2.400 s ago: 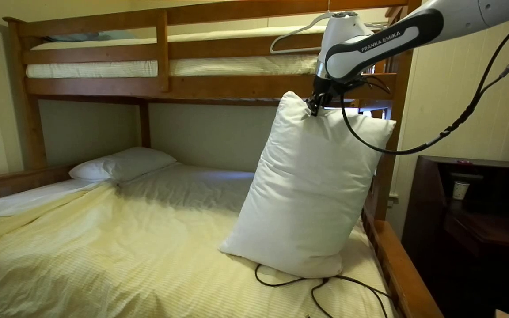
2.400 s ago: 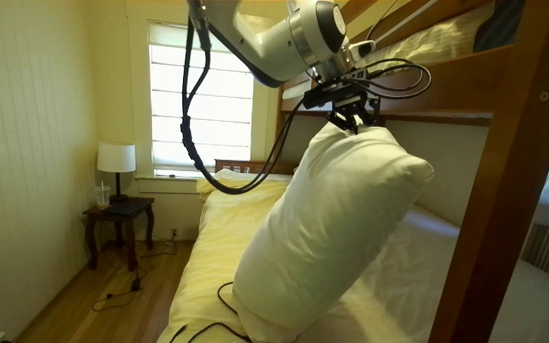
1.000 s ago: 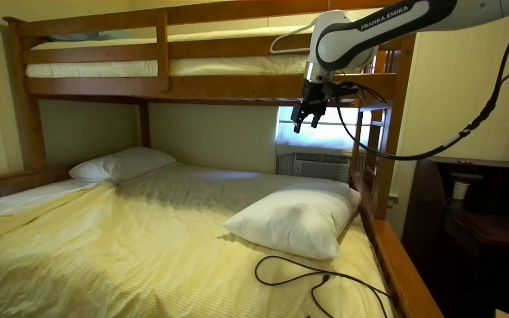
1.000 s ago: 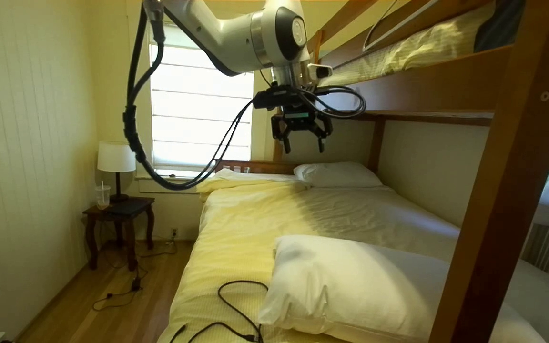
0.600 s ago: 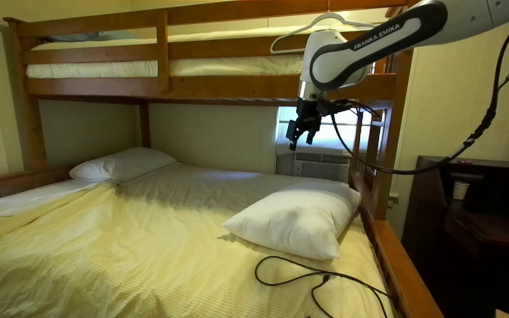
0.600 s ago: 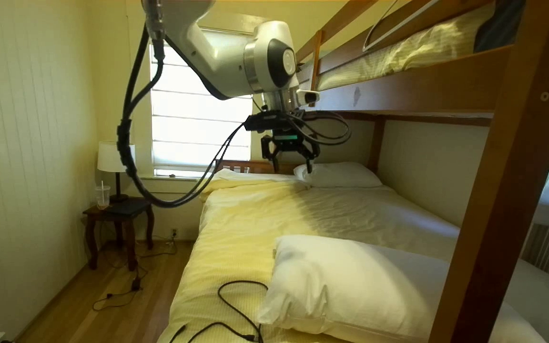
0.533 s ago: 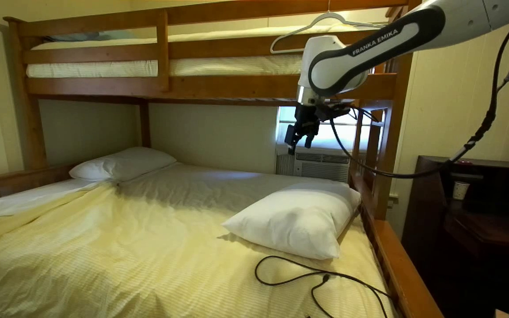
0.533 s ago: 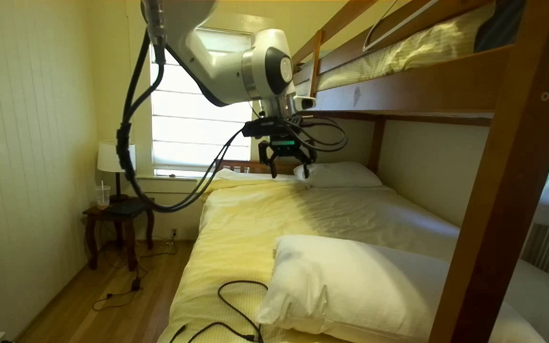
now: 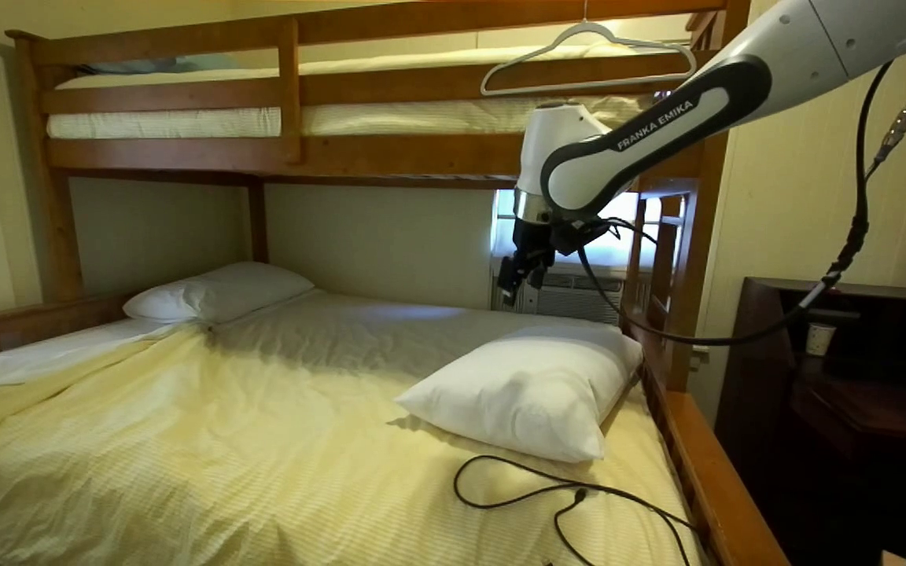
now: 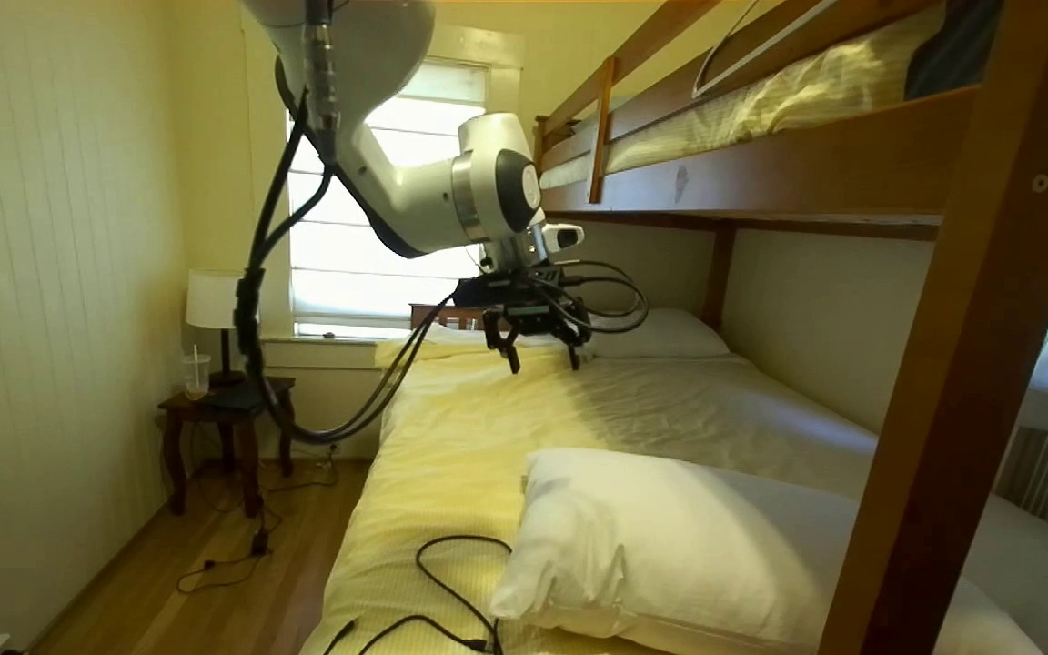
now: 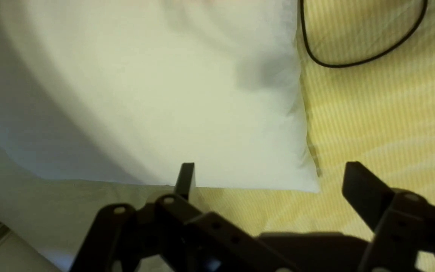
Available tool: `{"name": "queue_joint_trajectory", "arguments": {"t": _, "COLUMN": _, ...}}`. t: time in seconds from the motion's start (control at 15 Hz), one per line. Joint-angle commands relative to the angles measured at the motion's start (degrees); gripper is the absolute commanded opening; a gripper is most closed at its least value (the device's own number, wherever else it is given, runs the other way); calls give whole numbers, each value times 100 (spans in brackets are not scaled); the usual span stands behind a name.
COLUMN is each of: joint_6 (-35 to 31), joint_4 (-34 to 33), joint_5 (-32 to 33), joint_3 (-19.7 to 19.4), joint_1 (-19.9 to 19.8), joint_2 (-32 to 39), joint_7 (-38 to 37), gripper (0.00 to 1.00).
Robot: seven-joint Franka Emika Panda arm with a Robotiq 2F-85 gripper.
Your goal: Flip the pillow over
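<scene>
The plump white pillow (image 9: 532, 393) lies flat on the yellow sheet near the bed's end, its case wrinkled at one corner. In an exterior view the bunk post hides part of this pillow (image 10: 670, 537). My gripper (image 9: 522, 291) hangs in the air above and beyond it, pointing down and touching nothing. Its jaws stand wide apart, with nothing held, as the gripper (image 10: 545, 366) also shows from another side. From the wrist, a straight edge and corner of the pillow (image 11: 183, 94) appear below and between the open gripper's (image 11: 271, 166) fingers.
A flatter white pillow (image 9: 225, 291) rests at the far end of the bed. The upper bunk's rail (image 9: 421, 153) runs above, with a hanger (image 9: 579, 88) on it. A wooden post (image 10: 933, 364) rises beside the pillow. A black cable (image 9: 459, 487) loops across the sheet.
Earlier the gripper held the pillow upright by its top edge. It has since let go, and the pillow fell flat. Over the last second the open gripper came down while the pillow stayed still.
</scene>
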State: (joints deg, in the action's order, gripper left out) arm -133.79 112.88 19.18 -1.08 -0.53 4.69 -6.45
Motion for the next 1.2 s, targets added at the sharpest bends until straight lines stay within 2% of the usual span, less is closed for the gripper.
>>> {"name": "queue_joint_trajectory", "arguments": {"t": 0.0, "joint_6": 10, "joint_4": -9, "joint_5": -9, "joint_3": -20, "joint_1": 21, "joint_2": -12, "joint_7": 9, "gripper": 100}}
{"name": "queue_joint_trajectory", "arguments": {"t": 0.4, "joint_6": -693, "joint_4": 20, "joint_5": 813, "joint_3": -187, "joint_1": 109, "joint_2": 955, "joint_7": -467, "gripper": 100}}
{"name": "queue_joint_trajectory", "arguments": {"t": 0.73, "joint_6": -1551, "joint_4": -174, "joint_5": 1700, "joint_3": -601, "joint_1": 479, "joint_2": 1979, "joint_7": -1235, "gripper": 100}}
{"name": "queue_joint_trajectory", "arguments": {"t": 0.8, "joint_6": -1267, "joint_4": 62, "joint_5": 1273, "joint_3": -500, "joint_1": 355, "joint_2": 1602, "joint_7": -815, "gripper": 100}}
{"name": "queue_joint_trajectory", "arguments": {"t": 1.13, "joint_6": -1360, "joint_4": 47, "joint_5": 1293, "joint_3": -565, "joint_1": 400, "joint_2": 1691, "joint_7": -858, "gripper": 100}}
